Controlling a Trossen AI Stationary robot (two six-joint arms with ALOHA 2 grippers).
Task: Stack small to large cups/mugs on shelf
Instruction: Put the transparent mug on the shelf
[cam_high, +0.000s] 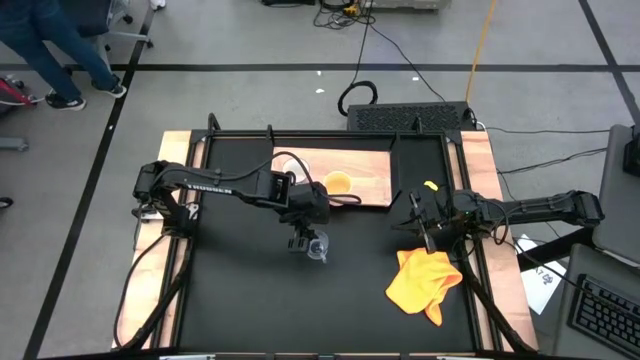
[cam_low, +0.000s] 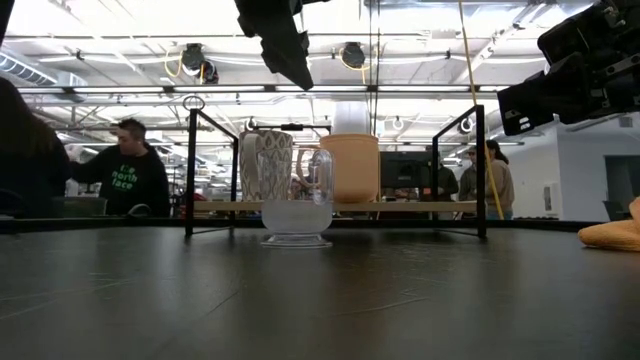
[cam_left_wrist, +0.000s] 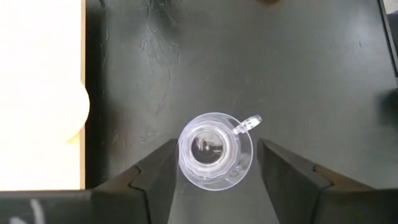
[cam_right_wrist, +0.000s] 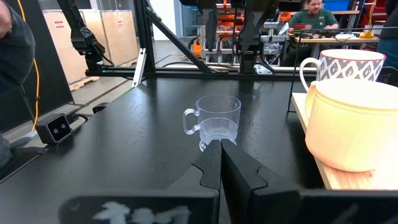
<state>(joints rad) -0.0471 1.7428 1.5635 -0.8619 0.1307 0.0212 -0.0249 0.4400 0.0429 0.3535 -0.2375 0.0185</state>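
Observation:
A clear glass cup (cam_left_wrist: 214, 149) with a small handle (cam_left_wrist: 249, 123) stands upright on its base on the black table (cam_high: 240, 300), just in front of the shelf (cam_high: 375, 170). My left gripper (cam_left_wrist: 216, 143) hangs open straight above it, one finger to either side and well clear of its rim in the low view (cam_low: 285, 55). On the light-wood shelf (cam_low: 420, 207) stand an orange-yellow mug (cam_low: 350, 165) and a white patterned mug (cam_low: 265, 165). My right gripper (cam_right_wrist: 221, 146) waits shut near the table's right edge (cam_high: 412, 215), pointing toward the cup.
A crumpled yellow cloth (cam_high: 425, 280) lies at the near right, below the right arm. Black brackets (cam_low: 190, 170) stand at the shelf's ends. People move in the room beyond the table. Bare tabletop lies to the near left of the cup.

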